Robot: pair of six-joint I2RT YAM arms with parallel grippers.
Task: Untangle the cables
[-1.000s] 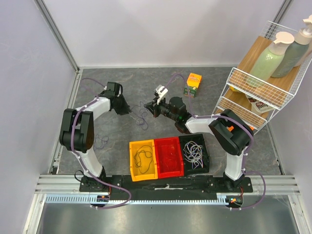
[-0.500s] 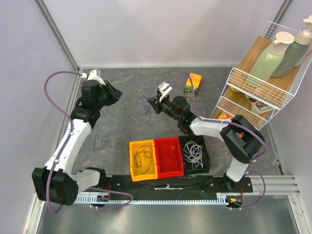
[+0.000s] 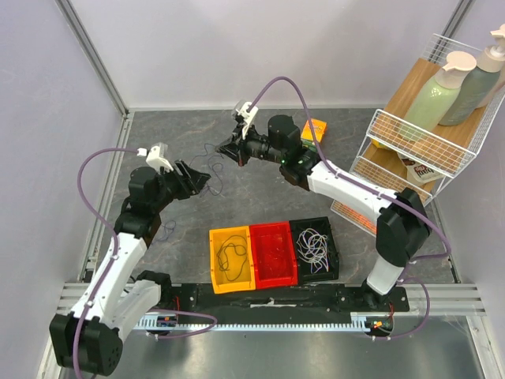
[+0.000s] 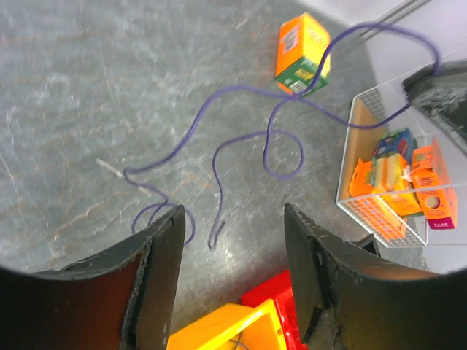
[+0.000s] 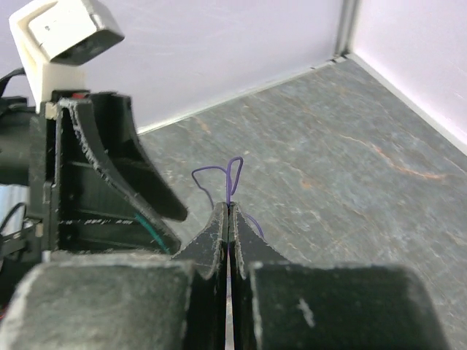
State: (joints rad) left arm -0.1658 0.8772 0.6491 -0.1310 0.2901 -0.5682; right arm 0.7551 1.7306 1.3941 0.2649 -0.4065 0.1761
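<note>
A thin purple cable (image 4: 241,138) sprawls in loose curves over the grey table and shows in the top view as purple cable (image 3: 215,172). My right gripper (image 5: 229,208) is shut on it, with a small loop sticking out past the tips; in the top view the right gripper (image 3: 230,150) hangs at the back centre. My left gripper (image 4: 233,211) stands open above the cable's near end with nothing between its fingers; from above, the left gripper (image 3: 197,180) is left of the cable. Another purple cable (image 3: 167,230) lies by my left forearm. A black cable (image 3: 230,254) and a white cable (image 3: 313,243) rest in bins.
A yellow bin (image 3: 215,268), a red bin (image 3: 274,260) and a black bin (image 3: 333,257) stand in a row at the near edge. An orange box (image 3: 315,128) sits at the back. A wire rack (image 3: 410,142) with bottles and packets fills the right side.
My left gripper has opened and risen. My right gripper, still shut on the purple cable, has moved back and to the left.
</note>
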